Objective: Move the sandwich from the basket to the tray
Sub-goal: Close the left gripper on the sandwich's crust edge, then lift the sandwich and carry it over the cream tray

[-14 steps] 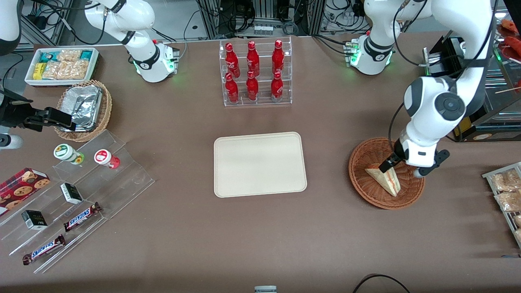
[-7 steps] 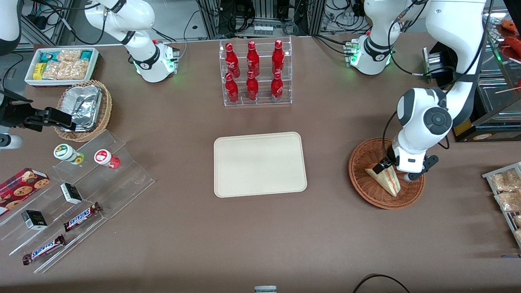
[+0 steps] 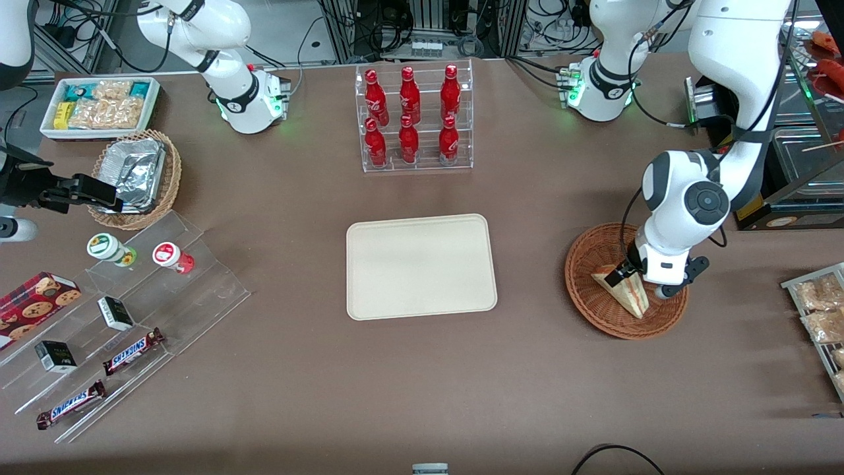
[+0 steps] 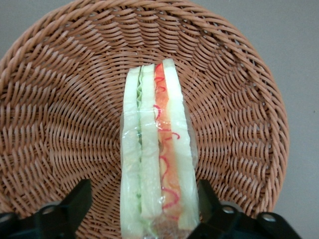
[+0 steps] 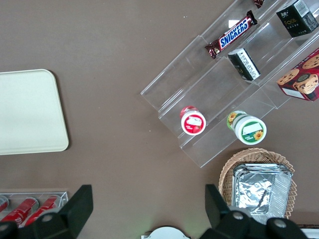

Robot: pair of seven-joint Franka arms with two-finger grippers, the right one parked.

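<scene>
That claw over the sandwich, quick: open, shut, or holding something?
Gripper: open, fingers straddling the sandwich in the basket, not yet closed on it.

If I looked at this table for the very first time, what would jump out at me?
Probably the six shiny red bottles in a clear rack, farther from the front camera than the empty cream rectangular tray in the middle. Toward the working arm's end, the white arm's gripper is down in the round reddish-brown wicker basket, fingers open on either side of a wrapped triangular sandwich standing on edge.
</scene>
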